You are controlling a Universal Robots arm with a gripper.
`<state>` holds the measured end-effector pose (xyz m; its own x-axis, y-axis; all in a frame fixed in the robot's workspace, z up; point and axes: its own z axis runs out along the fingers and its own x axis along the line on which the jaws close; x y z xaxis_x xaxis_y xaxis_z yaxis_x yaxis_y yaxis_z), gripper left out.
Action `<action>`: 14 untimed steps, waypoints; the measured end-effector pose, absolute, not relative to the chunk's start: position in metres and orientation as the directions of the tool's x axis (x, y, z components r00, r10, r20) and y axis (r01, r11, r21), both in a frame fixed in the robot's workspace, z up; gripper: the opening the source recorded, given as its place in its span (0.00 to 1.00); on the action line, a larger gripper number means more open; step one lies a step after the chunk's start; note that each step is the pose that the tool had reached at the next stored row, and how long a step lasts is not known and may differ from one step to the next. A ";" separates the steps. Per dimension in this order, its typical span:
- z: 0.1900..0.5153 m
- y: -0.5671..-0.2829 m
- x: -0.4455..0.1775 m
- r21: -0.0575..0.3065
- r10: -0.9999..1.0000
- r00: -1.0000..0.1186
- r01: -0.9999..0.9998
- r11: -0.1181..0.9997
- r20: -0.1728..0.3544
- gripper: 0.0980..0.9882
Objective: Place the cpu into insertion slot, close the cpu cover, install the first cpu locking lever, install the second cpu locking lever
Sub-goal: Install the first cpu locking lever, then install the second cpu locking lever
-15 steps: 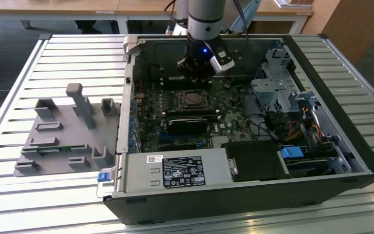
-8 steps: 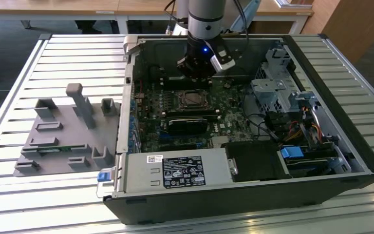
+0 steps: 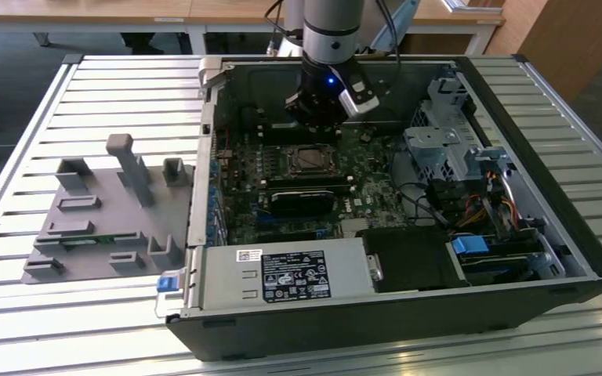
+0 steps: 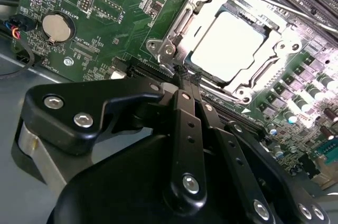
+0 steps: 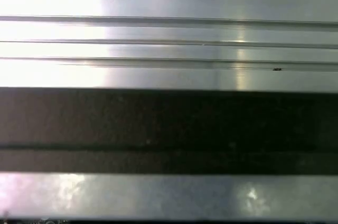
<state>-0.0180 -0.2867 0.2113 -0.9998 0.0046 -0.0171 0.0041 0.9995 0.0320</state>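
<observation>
Black-fingered claw hovering just beside silvery square socket, fingers pressed together, gripping nothing. Pale square metal cpu sitting inside socket, thin silvery frame cover lying over it. Risking fingertip slipping off lever, scraping green motherboard.

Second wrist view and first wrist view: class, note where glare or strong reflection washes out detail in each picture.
In the second wrist view, the cpu face glares almost white inside the cpu cover, and the gripper stays dark in front. In the first wrist view, bright reflections streak the ribbed metal surface above a dark band.
</observation>
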 end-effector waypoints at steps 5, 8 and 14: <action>0.211 -0.288 -0.018 0.032 0.005 -1.000 0.004 0.999 -0.017 0.01; 0.211 -0.288 -0.018 0.032 0.005 -1.000 0.004 0.999 -0.017 0.01; 0.211 -0.290 -0.018 0.032 0.005 -1.000 0.004 0.999 -0.017 0.01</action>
<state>-0.0180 -0.2896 0.2113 -0.9998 0.0047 -0.0171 0.0041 0.9995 0.0321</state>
